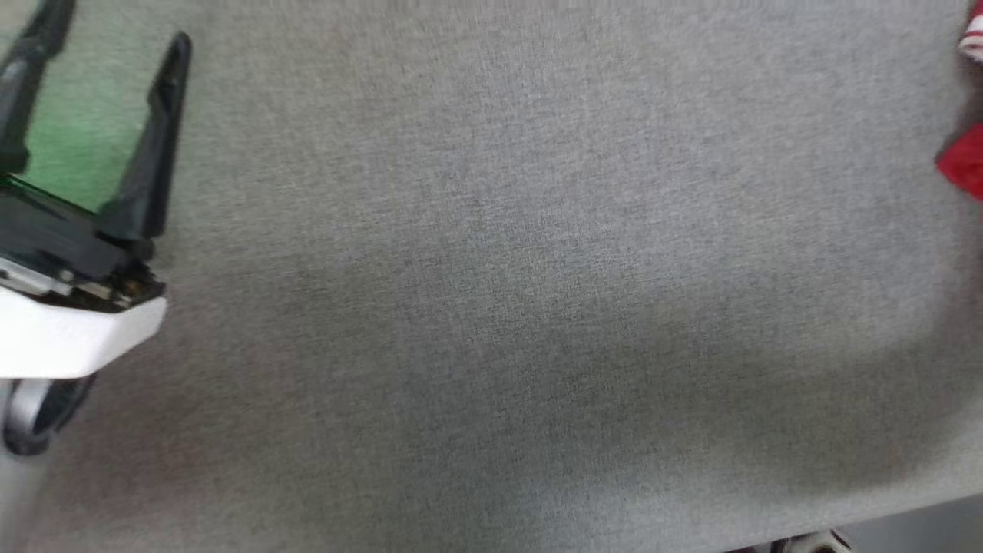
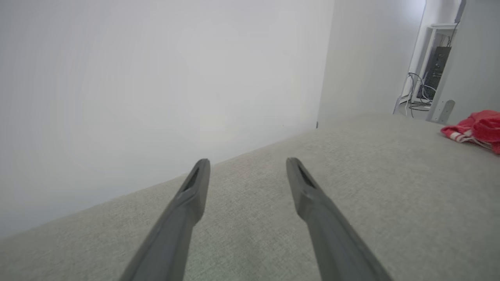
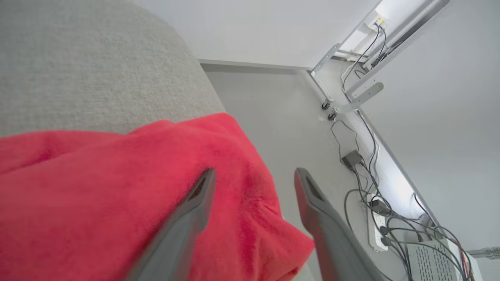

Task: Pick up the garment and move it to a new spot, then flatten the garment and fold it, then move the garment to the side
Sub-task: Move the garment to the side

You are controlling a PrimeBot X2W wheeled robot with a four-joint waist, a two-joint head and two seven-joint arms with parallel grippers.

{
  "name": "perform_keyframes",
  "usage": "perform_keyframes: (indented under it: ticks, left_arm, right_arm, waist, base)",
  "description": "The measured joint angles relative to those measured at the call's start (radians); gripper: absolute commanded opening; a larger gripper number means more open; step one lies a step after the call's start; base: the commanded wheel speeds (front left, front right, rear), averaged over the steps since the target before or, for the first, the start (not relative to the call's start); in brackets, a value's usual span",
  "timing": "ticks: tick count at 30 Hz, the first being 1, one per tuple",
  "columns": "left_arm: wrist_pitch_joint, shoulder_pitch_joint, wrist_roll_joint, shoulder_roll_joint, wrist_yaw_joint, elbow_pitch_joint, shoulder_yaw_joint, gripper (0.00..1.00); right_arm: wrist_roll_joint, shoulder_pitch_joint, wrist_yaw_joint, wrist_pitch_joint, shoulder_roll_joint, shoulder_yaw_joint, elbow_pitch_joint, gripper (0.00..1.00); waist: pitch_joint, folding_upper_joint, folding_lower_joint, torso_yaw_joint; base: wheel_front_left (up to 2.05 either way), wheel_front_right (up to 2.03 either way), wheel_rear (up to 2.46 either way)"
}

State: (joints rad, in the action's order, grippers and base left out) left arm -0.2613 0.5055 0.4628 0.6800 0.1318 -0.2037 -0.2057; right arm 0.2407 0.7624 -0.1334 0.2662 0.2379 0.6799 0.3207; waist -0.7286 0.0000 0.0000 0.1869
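The garment is a heap of red soft fabric lying at the rounded edge of the grey table, right under my right gripper. That gripper's fingers stand apart above the cloth and clamp nothing. In the head view a red bit of the garment pokes in at the far right edge, with a striped bit above it. My left gripper is open over the table's left end with nothing in it. From the left wrist, the left gripper points along the table and the garment lies far off to the right.
The grey fabric table top spreads wide between the two arms. A white wall runs along its far side. Beside the garment's edge, the floor holds cables and a power strip, and a green glow lies on the table top by my left gripper.
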Motion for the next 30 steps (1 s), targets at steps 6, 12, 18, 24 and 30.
perform_keyframes:
  ticks: [6, 12, 18, 24, 30]
  left_arm:
    - [0.0, -0.067, -0.002, -0.095, 0.0, 0.069, -0.017, 1.0]
    - [0.0, -0.186, -0.006, -0.188, 0.0, 0.177, 0.01, 1.0]
    - [0.0, -0.291, -0.014, -0.252, 0.0, 0.291, 0.032, 1.0]
    - [0.0, -0.367, -0.017, -0.288, 0.0, 0.373, 0.051, 1.0]
    - [0.0, -0.454, -0.029, -0.321, 0.0, 0.399, 0.087, 1.0]
  right_arm:
    - [-0.036, -0.074, 0.0, -0.04, 0.018, -0.139, 0.006, 1.0]
    - [-0.125, -0.174, 0.0, -0.128, -0.003, -0.335, 0.018, 1.0]
    - [-0.198, -0.289, 0.0, -0.244, -0.053, -0.454, 0.04, 1.0]
    - [-0.261, -0.416, 0.0, -0.363, -0.109, -0.554, 0.066, 1.0]
    - [-0.339, -0.546, 0.0, -0.436, -0.139, -0.586, 0.063, 1.0]
  waist:
    - [0.121, 0.0, -0.0001, -0.03]
    - [0.251, 0.0, 0.0, -0.069]
    - [0.375, 0.0, 0.0, -0.116]
    - [0.478, 0.0, 0.0, -0.167]
    - [0.576, 0.0, 0.0, -0.207]
  base:
    - [0.0, 0.0, 0.0]
    - [0.0, 0.0, 0.0]
    - [0.0, 0.0, 0.0]
    - [0.0, 0.0, 0.0]
    - [0.0, 0.0, 0.0]
